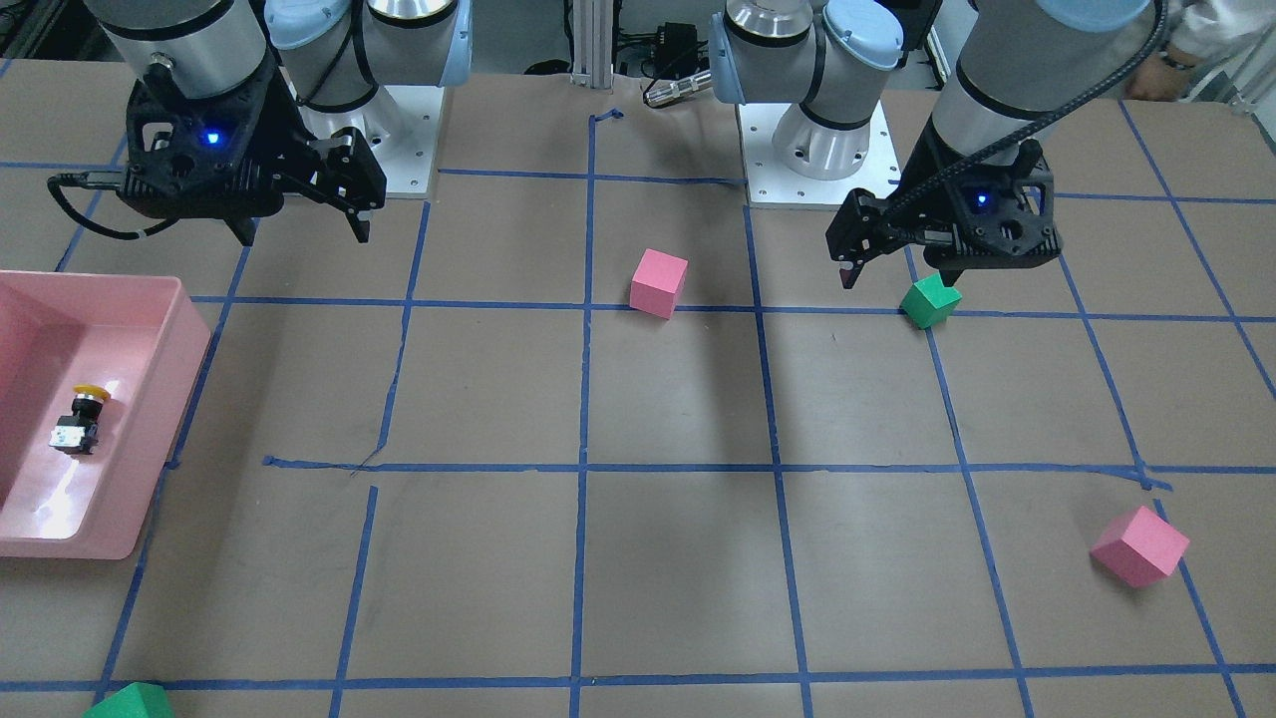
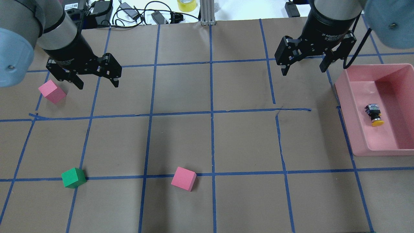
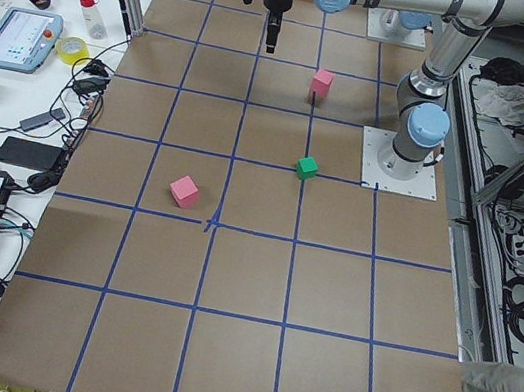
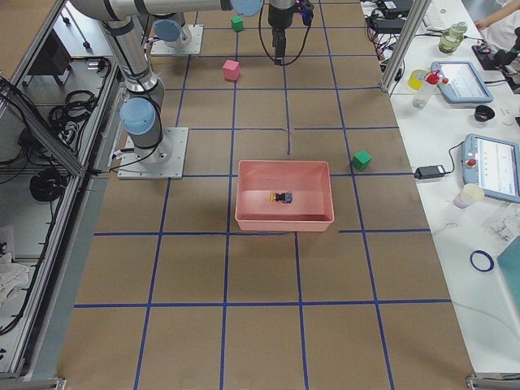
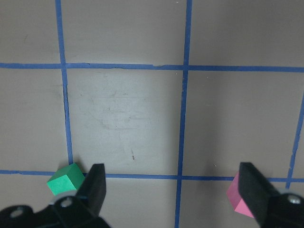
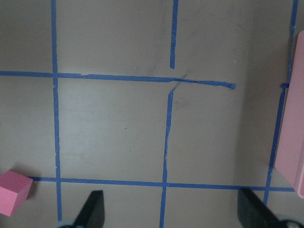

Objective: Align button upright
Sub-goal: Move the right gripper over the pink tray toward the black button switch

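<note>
The button (image 2: 373, 114) lies on its side on the floor of the pink bin (image 2: 343, 97) at the table's right. Its yellow cap points toward the robot's side and its whitish base points away. It also shows in the front view (image 1: 82, 419) and the right side view (image 4: 282, 197). My right gripper (image 2: 304, 71) is open and empty, raised above the table to the left of the bin. My left gripper (image 2: 98, 84) is open and empty, raised over the far left of the table (image 1: 897, 279).
A pink cube (image 2: 51, 91) lies by the left gripper. A green cube (image 2: 73, 177) and another pink cube (image 2: 183, 178) lie nearer the robot. A second green cube (image 1: 130, 701) sits at the far table edge beyond the bin.
</note>
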`<state>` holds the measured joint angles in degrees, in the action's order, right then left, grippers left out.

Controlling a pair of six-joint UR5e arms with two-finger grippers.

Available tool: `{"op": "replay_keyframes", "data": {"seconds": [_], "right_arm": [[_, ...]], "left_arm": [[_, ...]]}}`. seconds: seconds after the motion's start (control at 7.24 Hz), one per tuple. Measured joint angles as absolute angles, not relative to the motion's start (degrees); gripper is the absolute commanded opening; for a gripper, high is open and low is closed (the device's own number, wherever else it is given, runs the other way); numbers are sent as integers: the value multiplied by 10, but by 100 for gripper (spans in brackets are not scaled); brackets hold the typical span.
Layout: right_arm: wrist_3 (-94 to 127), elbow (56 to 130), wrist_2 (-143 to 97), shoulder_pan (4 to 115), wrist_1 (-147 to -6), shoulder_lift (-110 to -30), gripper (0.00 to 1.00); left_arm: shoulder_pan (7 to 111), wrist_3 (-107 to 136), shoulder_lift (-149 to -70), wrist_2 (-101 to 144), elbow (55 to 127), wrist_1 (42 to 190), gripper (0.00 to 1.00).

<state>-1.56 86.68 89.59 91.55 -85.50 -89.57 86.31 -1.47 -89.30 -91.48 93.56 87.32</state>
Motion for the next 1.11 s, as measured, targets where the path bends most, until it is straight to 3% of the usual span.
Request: {"op": "replay_keyframes", "data": {"seconds": [1.11], "right_arm": [[-88,870,896,816,-903,-873,100]], "left_arm": [[863,-19,-894,-915,936,875,100]]}}
